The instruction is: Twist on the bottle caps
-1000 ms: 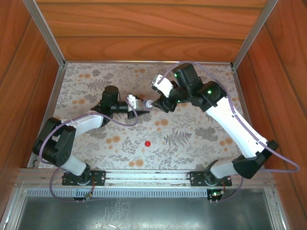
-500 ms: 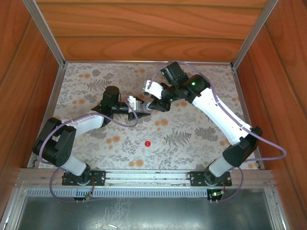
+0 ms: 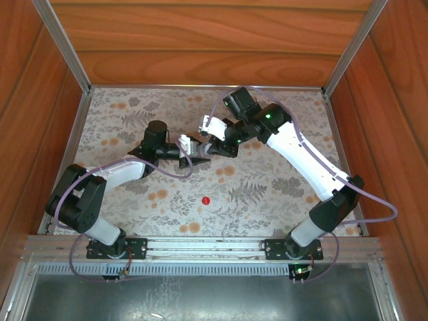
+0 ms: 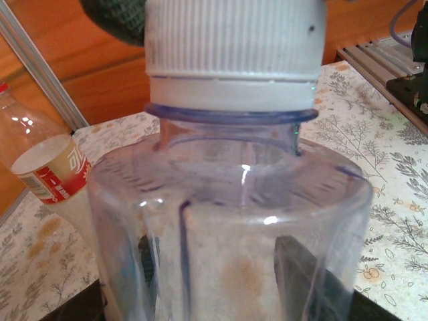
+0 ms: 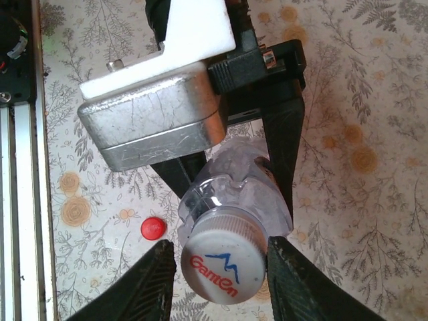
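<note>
Wood-walled cell, floral-print desk (image 3: pixel 267 194): first cap at the tightening step.
Nearest my arm bases, the red cap (image 3: pixel 206 199) lies loose on the desk, well apart from both arms. At mid-desk the left gripper (image 3: pixel 199 155) is part open around the plain bluish bottle (image 4: pixel 227 221) and holds it off the desk, neck toward the right arm. The white cap (image 5: pixel 224 267) sits on that neck. The right gripper (image 5: pixel 221 251) brackets the cap, its fingers (image 5: pixel 155 281) partly open and close against the ribbed rim; I cannot tell whether they bear on it. Farther back, near the wooden wall, is the labelled bottle (image 4: pixel 50 167). I judge the next move calls for a firm pinch, then wrist rotation about the bottle's axis while the left arm resists the twist.
</note>
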Tool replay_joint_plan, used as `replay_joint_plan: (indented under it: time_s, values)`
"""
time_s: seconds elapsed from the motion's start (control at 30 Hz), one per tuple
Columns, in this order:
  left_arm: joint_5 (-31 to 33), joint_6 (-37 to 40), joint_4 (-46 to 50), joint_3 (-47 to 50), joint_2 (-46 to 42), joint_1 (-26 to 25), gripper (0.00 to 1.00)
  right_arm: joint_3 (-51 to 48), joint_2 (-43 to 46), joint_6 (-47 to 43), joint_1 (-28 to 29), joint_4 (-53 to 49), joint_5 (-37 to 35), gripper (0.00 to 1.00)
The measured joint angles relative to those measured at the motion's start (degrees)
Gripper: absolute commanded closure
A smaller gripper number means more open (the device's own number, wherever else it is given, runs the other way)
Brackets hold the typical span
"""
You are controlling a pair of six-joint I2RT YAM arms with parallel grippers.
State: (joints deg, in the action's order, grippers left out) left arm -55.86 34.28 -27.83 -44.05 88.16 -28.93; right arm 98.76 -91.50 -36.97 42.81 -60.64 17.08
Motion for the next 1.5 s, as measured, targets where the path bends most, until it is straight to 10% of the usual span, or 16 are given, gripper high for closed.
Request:
replay_joint_plan:
  time_s: [0.37,0.8,1.07,1.2,1.5]
  values:
    - [0.1,-0.1,0.1,0.0,0.0,0.0,0.52,0.0,-0.8,-0.4,0.0,-0.1,-0.3,0.57]
    - [3.8,-0.8,0.5,0.0,0.0,-0.1,0.52,0.9,-2.0,4.2,0.0,-0.2,-2.4,1.0]
    - [12.8,-0.7,0.6,-0.2,-0.1,-0.5,0.52,0.9,-3.2,39.7,1.1,4.7,-9.7,1.0]
    - [15.6,0.2,0.6,-0.4,-0.1,-0.6,0.52,0.9,-3.3,56.9,1.1,4.9,-11.3,0.83]
    - [13.5,0.3,-0.6,-0.4,-0.3,-0.4,0.52,-2.0,-0.6,53.2,0.3,7.9,-10.0,0.69]
